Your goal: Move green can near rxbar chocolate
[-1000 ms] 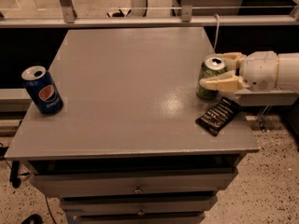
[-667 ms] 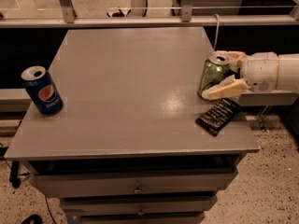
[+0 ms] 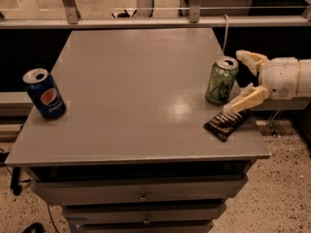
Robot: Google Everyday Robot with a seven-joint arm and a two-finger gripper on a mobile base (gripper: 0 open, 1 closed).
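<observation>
The green can [image 3: 221, 81] is seen upright on the right side of the table [image 3: 136, 72], silver top up. The rxbar chocolate [image 3: 224, 125] lies flat just in front of it, close to the table's near right corner. The placement is judged as good as done.

The gripper [image 3: 235, 82] is held just to the can's right with its fingers [image 3: 248, 100] spread wide. One finger is up behind the rim and the other is low, reaching over the end of the bar. Nothing is being pinched, though whether a pad brushes the can cannot be told.

The step in hand is judged to be the retreat. It would best be made straight out to the right with the spread kept wide, so the can is not tipped and the wrapper is not dragged by the lower finger.

Far off, near the left edge, a blue Pepsi can [image 3: 44, 94] is left out of it.

Against the view a moment ago, the can is found in much the same spot. The fingers, then wrapped close about it, have been opened and drawn back rightward, and more of the can's face is now shown.
</observation>
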